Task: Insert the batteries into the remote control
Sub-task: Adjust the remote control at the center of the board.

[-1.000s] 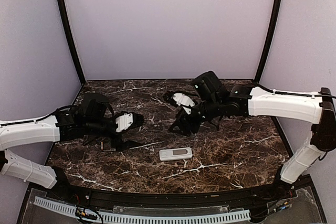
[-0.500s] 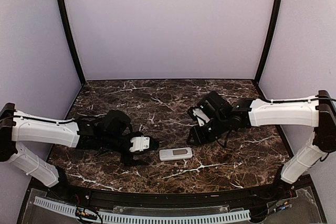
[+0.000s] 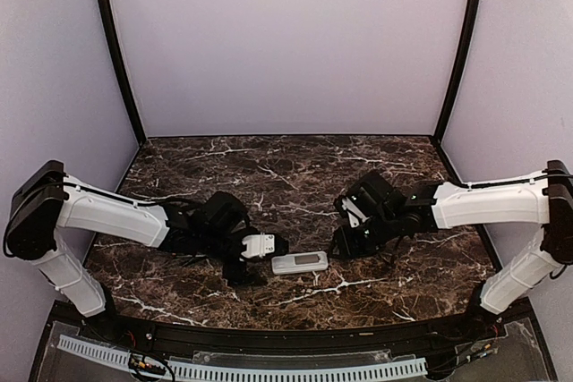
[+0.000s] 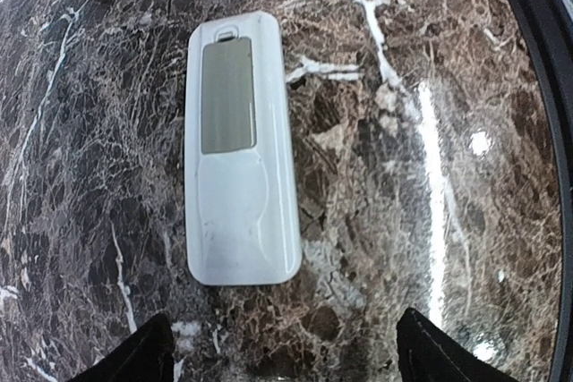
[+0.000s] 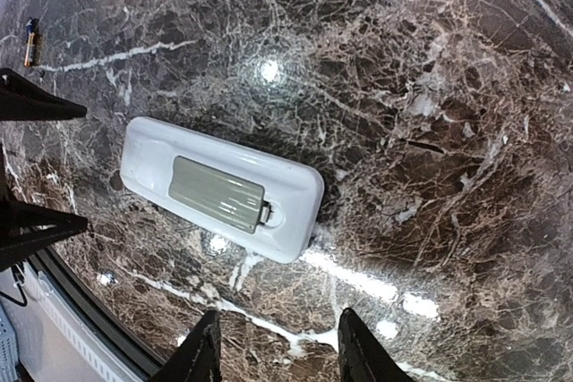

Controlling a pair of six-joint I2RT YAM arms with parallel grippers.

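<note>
White remote control (image 3: pixel 300 262), between left gripper (image 3: pixel 268 261) and right gripper (image 3: pixel 341 242) (touching neither)

From high behind the near edge we look down over the whole table (image 3: pixel 421 266), while our wrist cameras hover close, facing down, one from the left, one from the right, all three sharing the remote control (image 3: pixel 300 262).

The remote control (image 4: pixel 240 154) lies back-up on the marble table (image 4: pixel 403 131), before the wide-spread left claw (image 4: pixel 286 351).
</note>
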